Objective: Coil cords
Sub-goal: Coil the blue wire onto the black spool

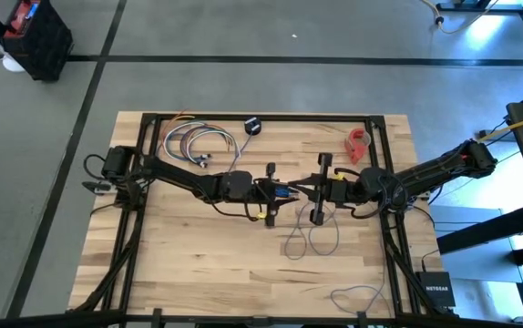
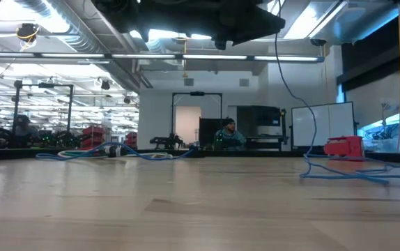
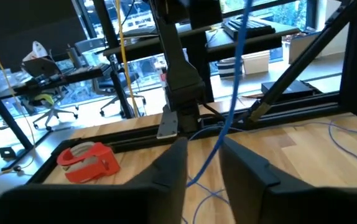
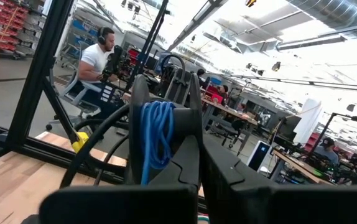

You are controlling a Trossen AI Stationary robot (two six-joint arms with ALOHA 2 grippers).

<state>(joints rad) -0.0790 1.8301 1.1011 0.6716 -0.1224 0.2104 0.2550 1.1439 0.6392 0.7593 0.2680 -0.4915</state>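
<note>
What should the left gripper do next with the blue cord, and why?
Probably finish closing. The cord runs between the left gripper's parted fingers, not yet pinched, while the right gripper, shut, faces it mid-table beside the wound blue bundle.

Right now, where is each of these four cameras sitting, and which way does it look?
High view: overhead, looking down on the table and both arms.
Low view: at tabletop height, looking across at the blue cord; arms overhead.
Left wrist view: past the left gripper toward the red tape roll.
Right wrist view: past the right gripper.
Shared: high and low both show the tape roll.
</note>
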